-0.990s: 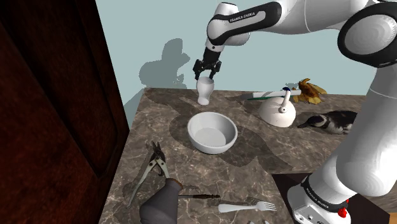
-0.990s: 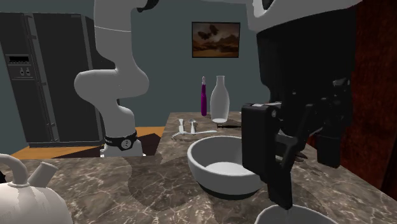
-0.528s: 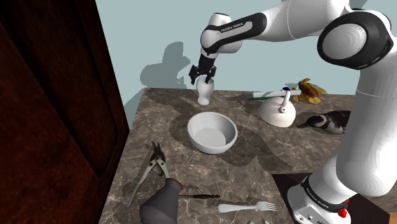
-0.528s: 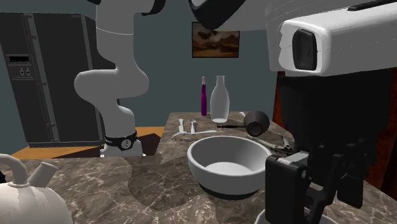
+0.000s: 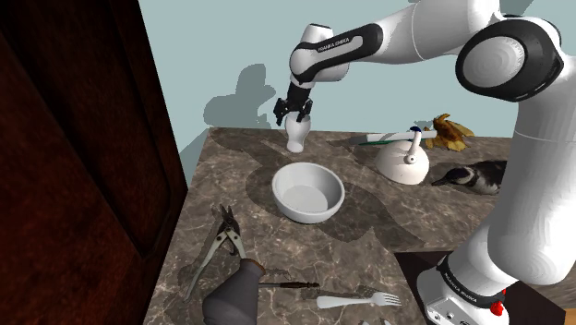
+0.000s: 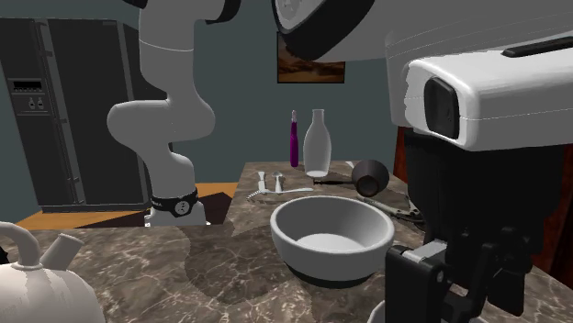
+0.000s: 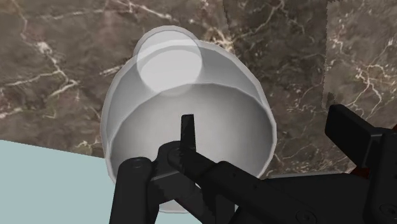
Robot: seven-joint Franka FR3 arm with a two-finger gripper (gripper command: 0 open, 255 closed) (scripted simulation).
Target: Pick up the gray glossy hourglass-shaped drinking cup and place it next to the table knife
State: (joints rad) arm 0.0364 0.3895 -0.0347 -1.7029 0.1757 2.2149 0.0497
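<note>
Just under the end effector (image 5: pixel 294 113), the whitish glossy cup (image 5: pixel 295 138).

**Setting:** domestic kitchen, simulator render.

**Fixtures**
- Dark marble-patterned counter (image 5: pixel 231 175).
- Tall dark fridge (image 6: pixel 83 110) with a small control panel on its door, standing at the second exterior view's left.
- Grey-blue wall (image 5: pixel 212 55).
- Framed picture (image 6: pixel 312 72) hung on the far wall.
- Orange-brown floor (image 6: pixel 83 218) beside the fridge.
- Dark wood panel (image 5: pixel 74 138) at the shoulder view's left.

**Wares on the counter**
- White kettle (image 5: pixel 403 162).
- White bowl (image 5: pixel 307 191).
- Fork (image 5: pixel 360 299).
- White bottle (image 6: pixel 316 142), with a slim purple bottle (image 6: pixel 294 139) just beside it.
</note>
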